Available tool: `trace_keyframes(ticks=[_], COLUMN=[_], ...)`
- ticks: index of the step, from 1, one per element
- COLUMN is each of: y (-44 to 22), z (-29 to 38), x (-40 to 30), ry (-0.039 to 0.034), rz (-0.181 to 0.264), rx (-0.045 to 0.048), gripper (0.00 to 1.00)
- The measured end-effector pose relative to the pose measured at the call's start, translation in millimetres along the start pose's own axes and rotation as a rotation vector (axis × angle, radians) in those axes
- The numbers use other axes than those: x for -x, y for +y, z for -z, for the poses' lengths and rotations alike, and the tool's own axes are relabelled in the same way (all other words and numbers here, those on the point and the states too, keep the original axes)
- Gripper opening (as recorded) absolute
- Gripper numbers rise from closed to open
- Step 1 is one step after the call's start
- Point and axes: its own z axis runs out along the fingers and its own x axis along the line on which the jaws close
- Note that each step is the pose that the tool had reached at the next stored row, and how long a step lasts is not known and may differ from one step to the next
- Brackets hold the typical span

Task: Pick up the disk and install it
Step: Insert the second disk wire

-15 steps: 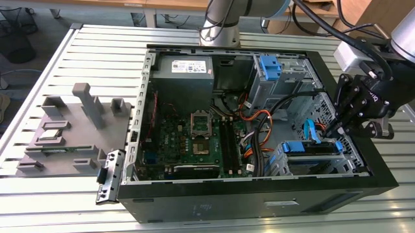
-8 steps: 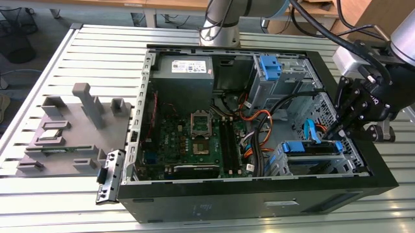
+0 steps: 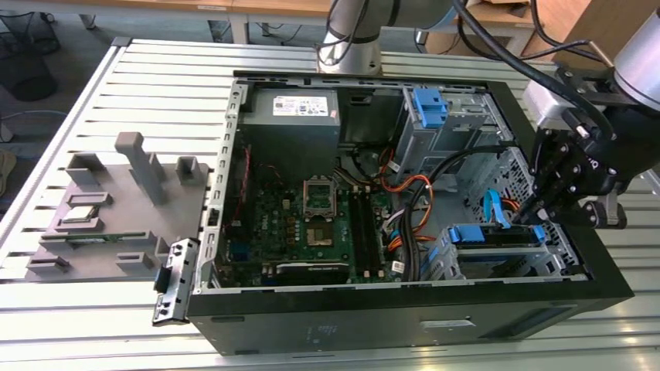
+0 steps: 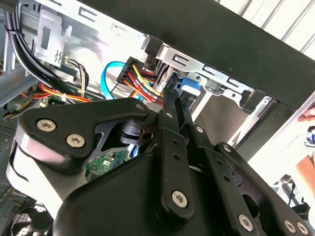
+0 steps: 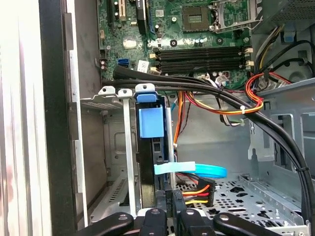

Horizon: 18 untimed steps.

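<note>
The disk (image 3: pixel 483 234), silver in a blue plastic frame, sits in the drive cage at the case's front corner, on the exterior view's right. In the first wrist view the disk (image 5: pixel 150 123) stands edge-on in its slot, its blue tab on top. My gripper (image 3: pixel 539 216) hangs just over the cage, beside the disk. In the first wrist view my gripper (image 5: pixel 170 214) is at the end of the disk, its two black fingers nearly closed, most likely on something between them. The second wrist view shows the gripper (image 4: pixel 172 96) tips right next to the blue tab of the disk (image 4: pixel 189 87).
The open black case (image 3: pixel 413 317) holds a motherboard (image 3: pixel 309 216), a grey power-supply box (image 3: pixel 304 108), a bare blue bracket (image 3: pixel 428 104) in the far cage, and black, orange and blue cables (image 3: pixel 413 193) beside the disk's cage. A grey fixture (image 3: pixel 103 209) stands on the exterior view's left.
</note>
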Motion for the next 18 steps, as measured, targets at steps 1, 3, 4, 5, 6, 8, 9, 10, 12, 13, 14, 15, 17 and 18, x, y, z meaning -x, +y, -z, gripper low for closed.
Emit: trace_keyframes(ticks=[1, 3, 4, 5, 6, 8, 9, 10, 12, 13, 14, 15, 17, 18], y=[0.3, 1.7, 2.7, 2.9, 2.9, 2.9, 2.9, 3.1, 4.0, 4.1, 4.2, 4.2, 4.3, 4.5], z=[0.0, -0.1, -0.1, -0.1, -0.1, 0.0, -0.1, -0.1, -0.2, -0.2, -0.4, -0.4, -0.7, -0.8], x=[-0.2, -0.6, -0.8, -0.9, -0.9, -0.8, -0.8, -0.9, -0.9, -1.0, -1.0, -1.0, -1.1, -1.1], ry=[-0.0003, -0.0011, -0.0012, -0.0013, -0.0012, -0.0011, -0.0012, -0.0012, -0.0014, -0.0015, -0.0017, -0.0018, -0.0022, -0.0024], rz=[0.003, 0.007, 0.009, 0.009, 0.009, 0.009, 0.009, 0.009, 0.014, 0.019, 0.024, 0.031, 0.044, 0.048], rx=[-0.0031, -0.0098, -0.0120, -0.0124, -0.0124, -0.0125, -0.0125, -0.0126, -0.0150, -0.0171, -0.0192, -0.0216, -0.0271, -0.0297], gripper=[0.18, 0.18, 0.18, 0.18, 0.18, 0.18, 0.18, 0.18, 0.18, 0.18, 0.18, 0.18, 0.18, 0.18])
